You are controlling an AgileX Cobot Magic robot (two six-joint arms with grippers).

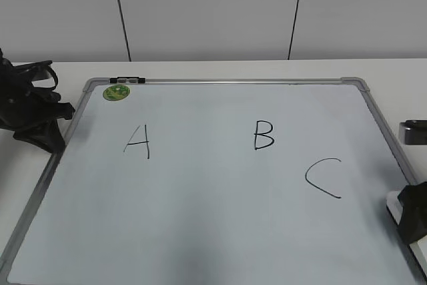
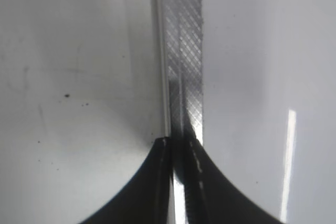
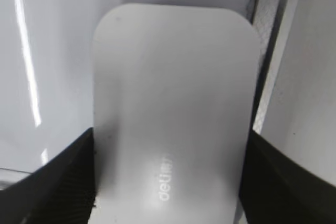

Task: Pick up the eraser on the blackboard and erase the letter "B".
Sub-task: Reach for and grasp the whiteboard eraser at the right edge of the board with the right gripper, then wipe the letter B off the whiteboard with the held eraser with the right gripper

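We see the blackboard [image 1: 200, 218], in truth a pale board with a grey frame, lying flat on the table [image 1: 200, 68], with the letter "B" [image 1: 263, 135] drawn in black near its middle, between a black "A" [image 1: 137, 141] and a black "C" [image 1: 323, 177]. A round green magnet [image 1: 116, 91] sits near the top left corner. At the board's right edge the right gripper [image 3: 168, 177] has its fingers [image 3: 58, 182] against both long sides of the white eraser [image 3: 173, 103], clamped on it. The left gripper [image 2: 179, 142] rests over the frame strip at the left edge, fingertips drawn together.
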